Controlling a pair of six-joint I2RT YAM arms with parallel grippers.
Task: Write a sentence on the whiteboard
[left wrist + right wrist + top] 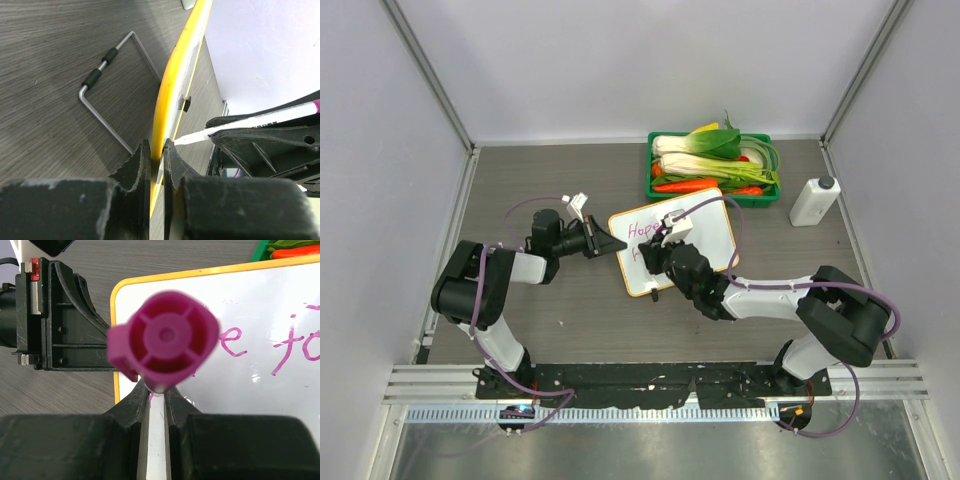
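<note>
Over whiteboard (pixel 250 390), right gripper (pixel 156 390) grips marker (pixel 165 337), perhaps touching.

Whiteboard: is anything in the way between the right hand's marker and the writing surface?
Nothing visible. The right hand grips the pink marker directly over the whiteboard; the left hand clamps only the board's edge, off to the side.

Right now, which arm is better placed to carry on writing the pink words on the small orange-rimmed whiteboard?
Right. The right gripper holds the white magenta-capped marker over the whiteboard, beside the pink writing. The left gripper is shut on the board's rim, apparently steadying it, with no pen.
</note>
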